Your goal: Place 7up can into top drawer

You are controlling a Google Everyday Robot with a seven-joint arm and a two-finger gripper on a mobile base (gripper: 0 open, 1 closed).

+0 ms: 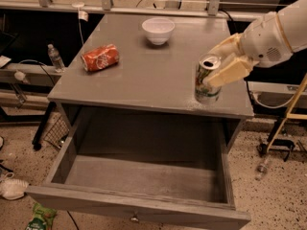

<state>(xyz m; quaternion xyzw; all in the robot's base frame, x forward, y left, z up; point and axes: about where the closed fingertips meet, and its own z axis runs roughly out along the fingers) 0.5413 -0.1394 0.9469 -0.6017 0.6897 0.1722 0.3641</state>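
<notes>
The 7up can (206,86) is held upright near the right front edge of the grey table top (153,75). My gripper (211,69) reaches in from the right, with one cream finger behind the can's top and one across its front side. The fingers are closed against the can, which is now just off the table. The top drawer (144,177) is pulled wide open below the table top and is empty. Its front panel, with a small knob (135,219), is nearest the camera.
An orange-red can (100,57) lies on its side at the table's left. A white bowl (158,29) sits at the back middle. A plastic bottle (55,57) stands on a shelf to the left. A yellow-handled stand (287,119) is on the floor at right.
</notes>
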